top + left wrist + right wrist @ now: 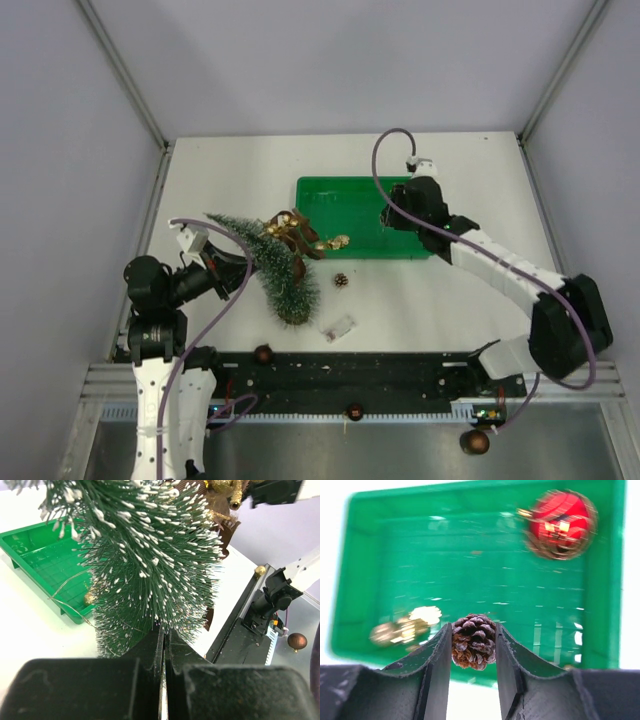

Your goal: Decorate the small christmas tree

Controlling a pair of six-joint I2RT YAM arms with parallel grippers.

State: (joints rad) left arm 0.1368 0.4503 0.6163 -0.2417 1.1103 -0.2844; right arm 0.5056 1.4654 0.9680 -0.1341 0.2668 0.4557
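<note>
R gripper (473, 632) pinches pine cone (473, 650) over green tray (470, 550). Red bauble (562, 525) sits upper right in tray, not yet used. L gripper (163, 640) pressed together, tips in bristles of small christmas tree (150, 555); whether it grips, can't tell. Top view: tree left of centre, gold-brown trim (292, 235) on it, well apart from R gripper. Est. early; most decor left.

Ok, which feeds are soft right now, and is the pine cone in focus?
Right wrist: pine cone sharp, green tray and red bauble behind it blurred. Left wrist: small christmas tree bristles crisp, filling the upper middle of the frame. Top external: evenly lit, no glare.
</note>
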